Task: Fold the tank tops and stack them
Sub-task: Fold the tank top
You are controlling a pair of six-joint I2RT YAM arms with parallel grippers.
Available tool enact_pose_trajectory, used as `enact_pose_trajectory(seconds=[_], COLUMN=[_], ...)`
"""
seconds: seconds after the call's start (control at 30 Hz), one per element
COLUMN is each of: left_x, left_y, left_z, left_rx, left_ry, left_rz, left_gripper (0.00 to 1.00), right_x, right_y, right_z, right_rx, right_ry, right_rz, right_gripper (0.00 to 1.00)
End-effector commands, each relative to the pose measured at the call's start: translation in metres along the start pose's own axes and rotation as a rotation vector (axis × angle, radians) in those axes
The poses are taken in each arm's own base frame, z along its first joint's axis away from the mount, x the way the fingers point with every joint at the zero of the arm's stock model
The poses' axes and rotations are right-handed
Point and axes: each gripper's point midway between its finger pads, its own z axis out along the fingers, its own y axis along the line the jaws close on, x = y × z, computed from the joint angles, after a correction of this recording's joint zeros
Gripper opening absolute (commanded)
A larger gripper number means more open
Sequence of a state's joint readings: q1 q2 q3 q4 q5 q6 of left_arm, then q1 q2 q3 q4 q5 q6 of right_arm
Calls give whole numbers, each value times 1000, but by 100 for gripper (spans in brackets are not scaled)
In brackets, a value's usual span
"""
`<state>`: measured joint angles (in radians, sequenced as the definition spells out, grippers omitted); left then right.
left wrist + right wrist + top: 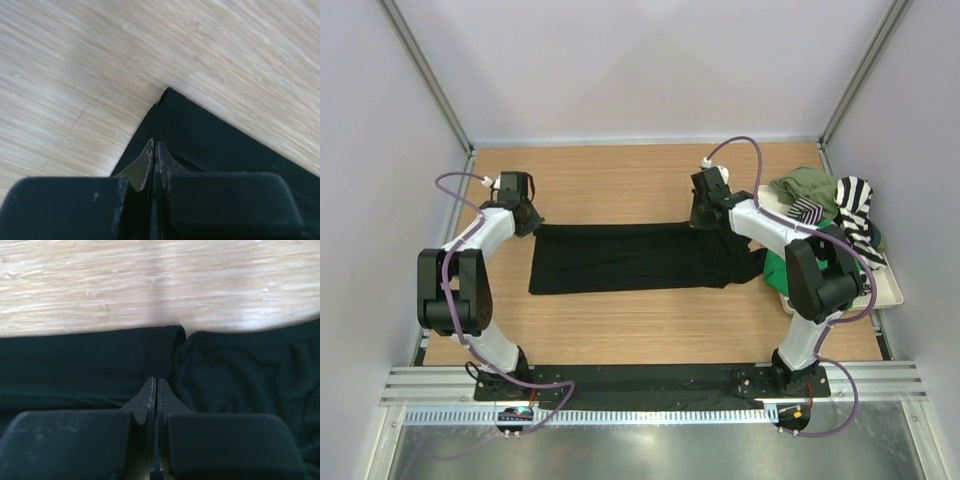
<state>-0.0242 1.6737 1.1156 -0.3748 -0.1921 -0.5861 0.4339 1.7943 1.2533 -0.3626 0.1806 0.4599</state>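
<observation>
The black tank top (630, 257) lies flat as a long band across the middle of the table. My left gripper (527, 222) is over its far left corner, jaws shut; in the left wrist view the gripper (155, 146) sits low over the cloth (210, 145), with the corner just ahead. My right gripper (704, 220) is at the far edge farther right, jaws shut; in the right wrist view the gripper (155, 382) is over the cloth (90, 360) beside a fold end. Cloth is pinched in both. The bright green top (777, 272), olive top (810, 184) and striped top (856, 205) lie piled at the right.
A white tray (892, 290) at the right edge holds the pile of tops. Bare wood table (620, 185) lies beyond the black top and in front of it. Grey walls and metal posts close in the table on three sides.
</observation>
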Motion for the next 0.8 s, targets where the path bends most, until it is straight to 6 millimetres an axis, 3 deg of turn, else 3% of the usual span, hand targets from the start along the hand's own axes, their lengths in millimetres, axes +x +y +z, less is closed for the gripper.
enact_pose_trajectory(seconds=[0.0, 0.43, 0.67, 0.77], left_x=[-15, 7, 33, 43], left_y=[-3, 15, 31, 37], left_z=[-16, -36, -31, -28], left_rx=[30, 10, -31, -50], left_ry=[-84, -92, -47, -30], left_rz=[-27, -78, -110, -112], left_gripper=[0, 0, 0, 0], right_x=[-10, 23, 43, 61], right_y=[5, -4, -3, -8], right_z=[-21, -51, -52, -48], right_rx=[-11, -26, -21, 3], right_ry=[-84, -92, -75, -53], right_rz=[25, 27, 26, 31], right_gripper=[1, 1, 1, 1])
